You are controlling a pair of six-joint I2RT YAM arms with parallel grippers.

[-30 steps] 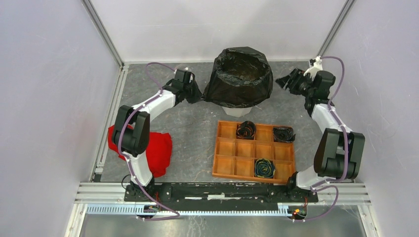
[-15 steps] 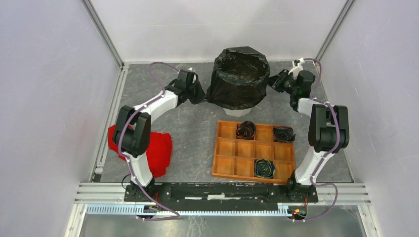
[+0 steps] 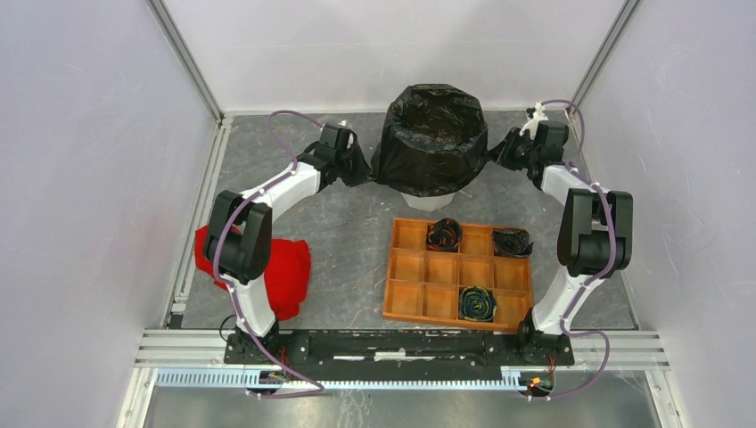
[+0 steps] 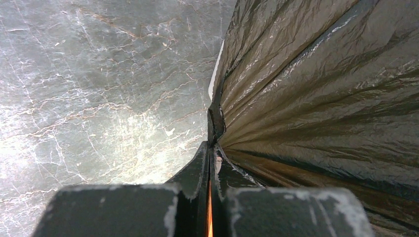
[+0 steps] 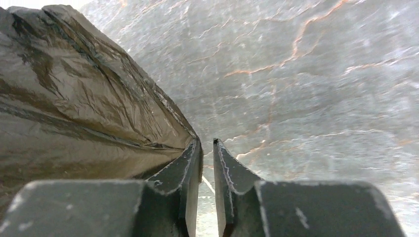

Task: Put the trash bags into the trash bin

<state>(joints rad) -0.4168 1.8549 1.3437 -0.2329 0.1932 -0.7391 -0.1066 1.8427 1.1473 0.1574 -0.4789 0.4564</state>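
Bin (image 3: pixel 428 201) w/ bag (image 3: pixel 433 152) over rim; tray (image 3: pixel 443 267): 3 rolls (image 3: pixel 443 234) (prob. bags).

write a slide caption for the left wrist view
Left gripper pinching a fold of the stretched black trash bag, grey stone tabletop alongside

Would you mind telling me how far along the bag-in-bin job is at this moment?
Done: one trash bag is draped over the trash bin, mouth open. In hand: the left gripper pinches its edge; the right gripper sits beside it, jaws slightly apart, holding nothing. Left: three rolled-up bags wait in the tray.
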